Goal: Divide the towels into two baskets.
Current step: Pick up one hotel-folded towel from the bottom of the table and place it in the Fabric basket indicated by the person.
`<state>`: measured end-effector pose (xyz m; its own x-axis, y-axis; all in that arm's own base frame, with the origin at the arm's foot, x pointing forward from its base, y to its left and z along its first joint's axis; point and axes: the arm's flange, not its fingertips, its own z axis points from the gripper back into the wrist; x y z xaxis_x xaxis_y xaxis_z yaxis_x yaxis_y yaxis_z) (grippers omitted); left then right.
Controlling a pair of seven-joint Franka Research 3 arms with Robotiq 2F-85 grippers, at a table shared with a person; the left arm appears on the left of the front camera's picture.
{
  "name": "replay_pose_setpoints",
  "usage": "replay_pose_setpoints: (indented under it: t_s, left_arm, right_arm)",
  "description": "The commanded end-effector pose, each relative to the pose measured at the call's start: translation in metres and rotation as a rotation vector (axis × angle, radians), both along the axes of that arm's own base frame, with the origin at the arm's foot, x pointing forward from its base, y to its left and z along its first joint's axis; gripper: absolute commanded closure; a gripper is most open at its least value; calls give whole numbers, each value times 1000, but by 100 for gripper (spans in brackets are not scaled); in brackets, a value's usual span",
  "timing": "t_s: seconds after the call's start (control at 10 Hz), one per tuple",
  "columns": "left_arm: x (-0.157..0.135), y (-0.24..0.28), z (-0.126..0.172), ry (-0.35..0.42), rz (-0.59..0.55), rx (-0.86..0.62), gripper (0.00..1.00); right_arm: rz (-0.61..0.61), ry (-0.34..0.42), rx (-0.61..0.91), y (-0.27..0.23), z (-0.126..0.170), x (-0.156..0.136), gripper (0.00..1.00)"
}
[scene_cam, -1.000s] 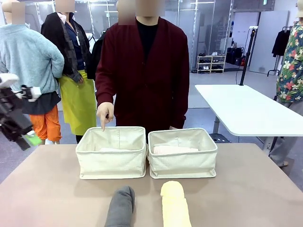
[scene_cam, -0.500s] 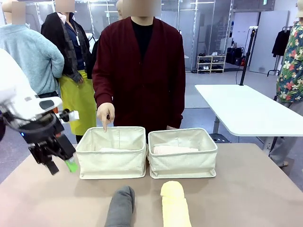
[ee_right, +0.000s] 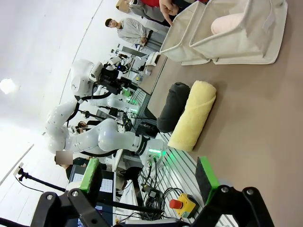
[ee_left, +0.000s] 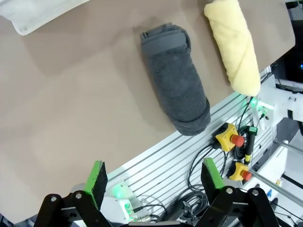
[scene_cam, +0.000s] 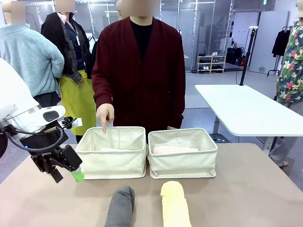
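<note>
1. Left gripper (scene_cam: 67, 175) hangs over the left side of the table (scene_cam: 246, 189), just beside the left basket (scene_cam: 111, 163). Its jaws are spread wide with nothing between them.
2. Looking down from the left wrist, the dark grey towel (ee_left: 175, 101) lies on the tabletop ahead of the green pads (ee_left: 98, 177), not touching them.
3. The pale yellow towel (scene_cam: 174, 205) lies right beside the grey one at the table's near edge, both lengthwise, in front of the baskets.
4. Right gripper (ee_right: 147, 175) is also wide open and empty, well back from both rolls.
5. The right basket (scene_cam: 182, 165) touches the left one, and each has a pale roll lying inside. The right wrist view shows a pale pink towel (ee_right: 227, 23) in one.
6. The person's hand (scene_cam: 105, 116) points a finger down at the left basket's far rim.
</note>
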<state>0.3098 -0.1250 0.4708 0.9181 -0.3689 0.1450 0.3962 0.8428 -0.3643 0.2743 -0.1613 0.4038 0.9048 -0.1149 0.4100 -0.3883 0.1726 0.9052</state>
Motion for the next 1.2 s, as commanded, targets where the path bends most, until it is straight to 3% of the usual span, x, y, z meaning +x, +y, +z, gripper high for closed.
replay_pose_setpoints:
  t_s: [0.0, 0.4, 1.1]
  left_arm:
    - [-4, -2, 3, -10, -1, -4, 0]
    - [7, -73, -52, 144, 36, 27, 0]
    - [0, -133, -123, 174, 112, -5, 0]
  right_arm:
    - [7, -12, -1, 1, -1, -7, 0]
    - [7, -12, -1, 1, -1, -7, 0]
    - [7, -12, -1, 1, -1, -7, 0]
